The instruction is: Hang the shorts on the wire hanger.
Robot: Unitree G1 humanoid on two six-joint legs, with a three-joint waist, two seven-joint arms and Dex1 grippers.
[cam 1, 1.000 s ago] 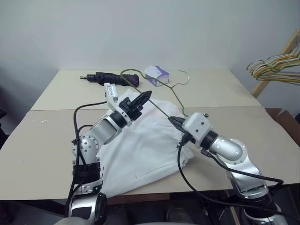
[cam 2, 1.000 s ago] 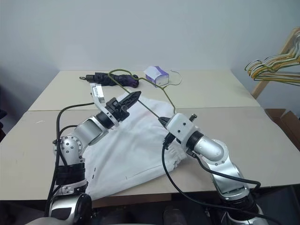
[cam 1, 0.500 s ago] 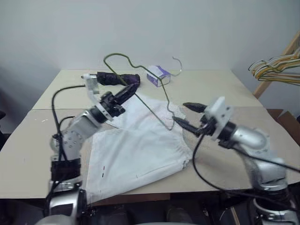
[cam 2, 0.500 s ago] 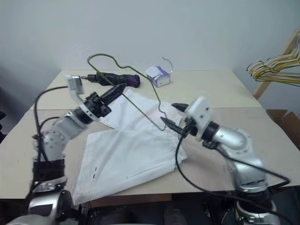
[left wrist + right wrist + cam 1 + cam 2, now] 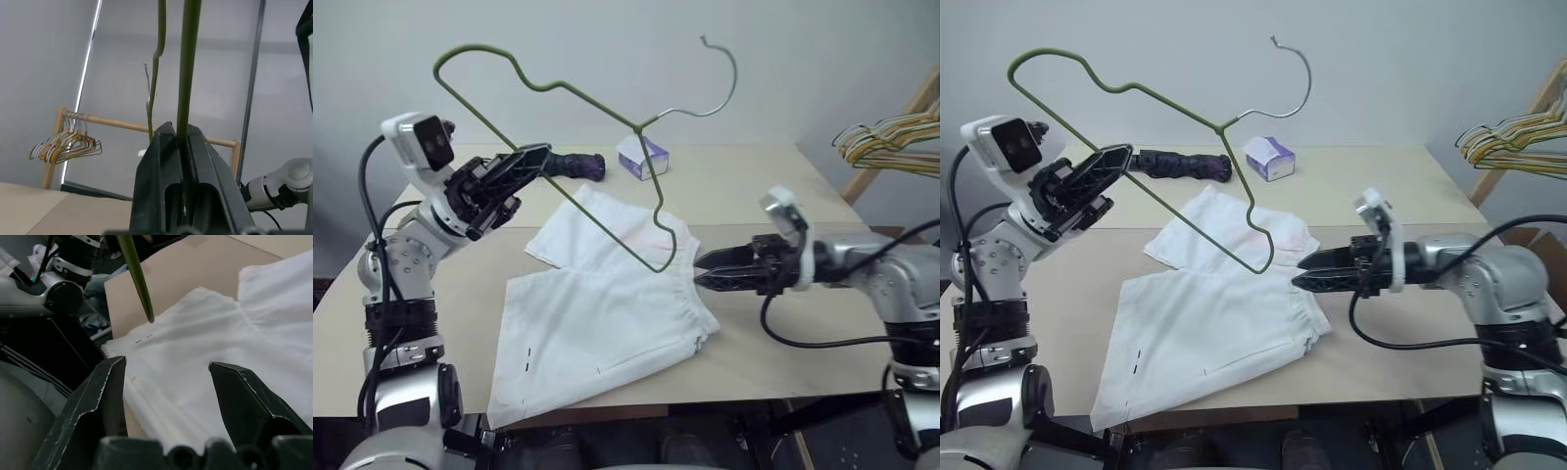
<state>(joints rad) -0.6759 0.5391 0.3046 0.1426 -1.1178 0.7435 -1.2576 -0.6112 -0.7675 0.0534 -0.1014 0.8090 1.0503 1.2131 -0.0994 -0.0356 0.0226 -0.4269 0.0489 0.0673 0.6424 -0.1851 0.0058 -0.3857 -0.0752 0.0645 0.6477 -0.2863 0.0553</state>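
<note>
The left gripper (image 5: 536, 157) has its fingers (image 5: 161, 161) pressed together on the wire hanger (image 5: 597, 211), pinching the thin green wire of one long side between them. From that pinch the hanger stands lifted in the air, clear of the tabletop (image 5: 754, 186): one rounded shoulder rises toward 11 o'clock of the gripper, the pinched side slopes down toward 4 o'clock to the other corner, which hangs just above the shorts (image 5: 607, 323), and the curved hook (image 5: 724, 83) reaches up against the wall near the top middle of the frame.

The right gripper (image 5: 705, 270) points level toward 9 o'clock, its fingers (image 5: 105, 396) spread apart with nothing between them. Its tips sit just beside the gathered waistband of the shorts, near the hanger's lower corner but apart from the wire.

The shorts lie flat and white on the tabletop between the two arms, waistband toward the right gripper, legs spreading toward 7 and 10 o'clock, with two tiny dark marks near the hem at the near edge.

Farther out, a folded dark umbrella (image 5: 570, 164) lies at 12 o'clock of the shorts, and a small white-and-purple tissue box (image 5: 641, 157) sits just beside it at its 3 o'clock. Well apart at the right edge, a bunch of coloured hangers (image 5: 886, 145) hangs on a wooden rack (image 5: 891, 132).
</note>
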